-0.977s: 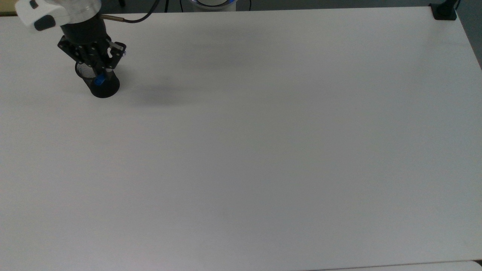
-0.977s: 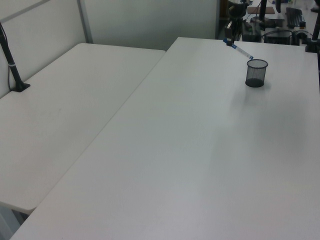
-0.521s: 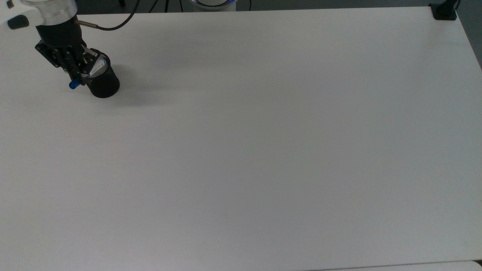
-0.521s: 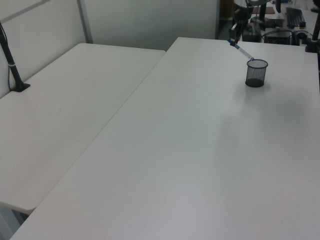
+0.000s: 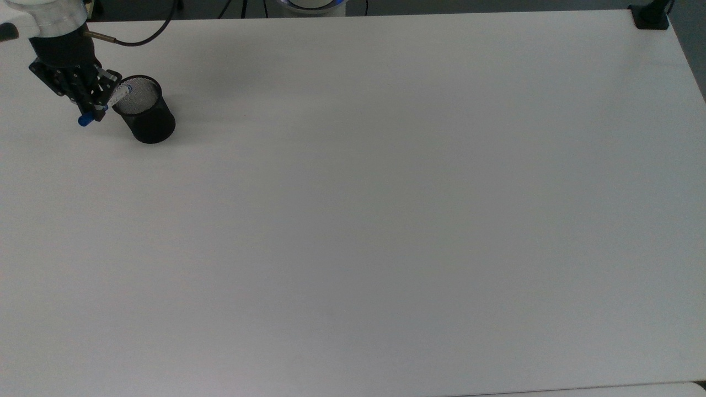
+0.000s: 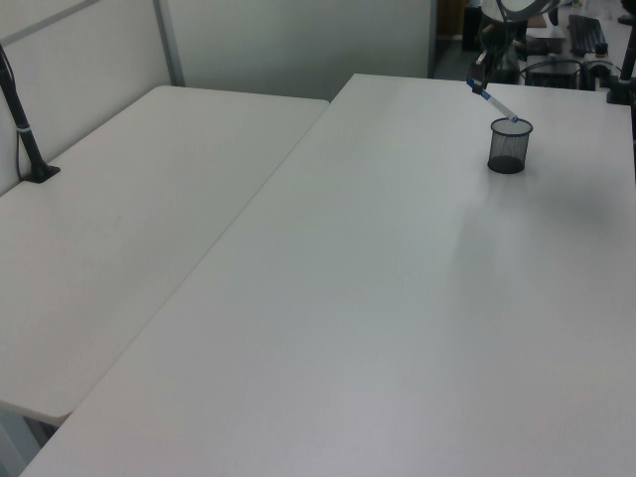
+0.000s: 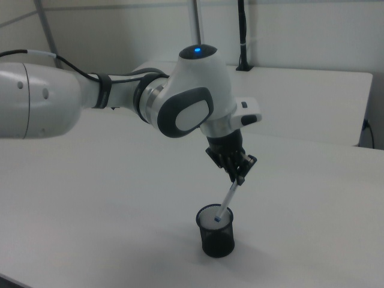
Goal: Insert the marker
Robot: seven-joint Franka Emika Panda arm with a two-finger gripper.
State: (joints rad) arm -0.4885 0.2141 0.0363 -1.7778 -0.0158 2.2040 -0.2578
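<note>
The broad white surface (image 5: 386, 220) is carrying a black mesh cup (image 5: 144, 112). Above its rim the black two-finger tool (image 7: 239, 174) is pinching the slim white marker with blue ends (image 7: 225, 201) near its upper end, tilted, lower tip dipping inside. It looks light, stiff and slick-barrelled; gripping mid-barrel seems steadier.

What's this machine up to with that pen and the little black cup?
The white robot arm's end effector grips a slim white marker with blue ends by its upper part. The marker is tilted, its lower tip just inside the mouth of the black mesh cup, which stands upright on the white table. In the top view the end effector is at the cup's left. The marker is partly inserted and not released.
</note>
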